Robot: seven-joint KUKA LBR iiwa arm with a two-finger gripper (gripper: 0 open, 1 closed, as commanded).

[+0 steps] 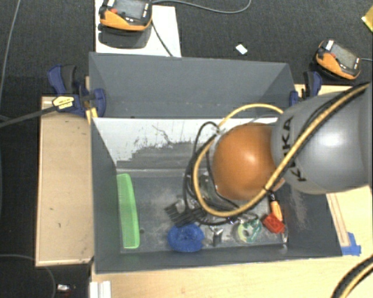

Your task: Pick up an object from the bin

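At the bin's [145, 174] middle, reaching steeply down from the right, gripper [217, 228] beyond and to the right of a blue ball [186, 238]; clenched or released, cannot tell.

- A dark floor covering [46, 35] lies around the grey bin [186, 87] on its far and left sides.
- An orange-and-black device [124, 14] sits beyond the bin's far left corner.
- A white sheet [166, 29] lies under that device and reaches up to the bin's far wall.
- A second orange-and-black device [338, 58] rests just beyond the bin's far right corner.
- A small white scrap [241, 49] lies on the floor covering near the bin's far wall.
- A black cable [23, 119] runs in from the left towards the bin's far left corner.
- A flat green bar [128, 210] lies inside the bin along its left wall.
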